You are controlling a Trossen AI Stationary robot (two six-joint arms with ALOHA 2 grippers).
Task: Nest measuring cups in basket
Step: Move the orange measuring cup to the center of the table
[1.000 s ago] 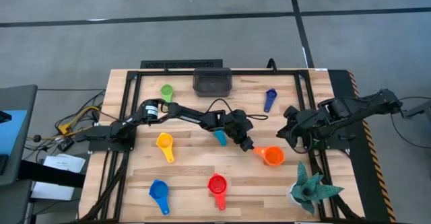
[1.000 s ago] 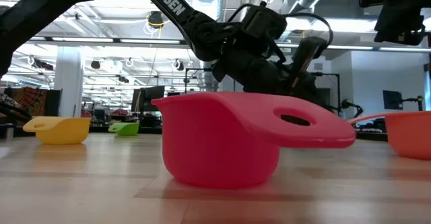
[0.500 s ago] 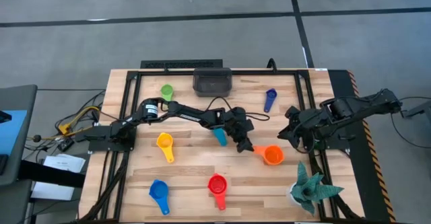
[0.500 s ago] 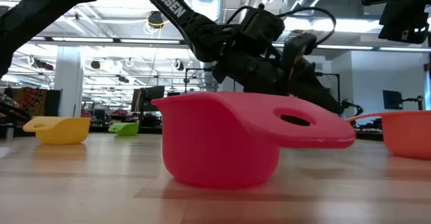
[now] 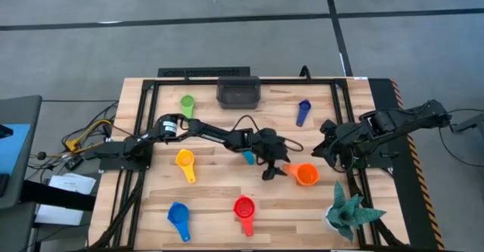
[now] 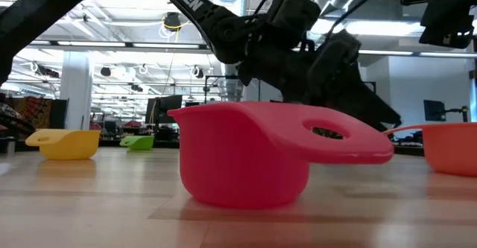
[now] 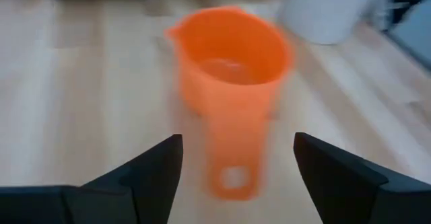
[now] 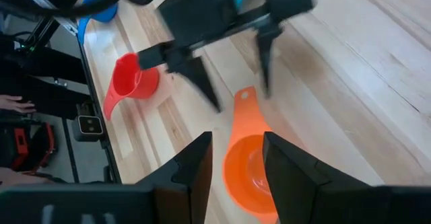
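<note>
High view: the left claw is seen spread open just beside the orange cup on the table, basket far behind; right wrist view: the right claw is held parted, empty, above that cup.

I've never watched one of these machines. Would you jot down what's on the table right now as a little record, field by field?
basket: far edge of table, nothing visible in it
left gripper: open, over the orange cup's handle, not gripping
orange cup: on the table, handle toward left gripper
right gripper: open, holding nothing, beside orange cup
light blue cup: partly hidden under left arm
other cups: green, yellow, dark blue, red, royal blue, all loose on the table
spiky plant: near right corner
</note>
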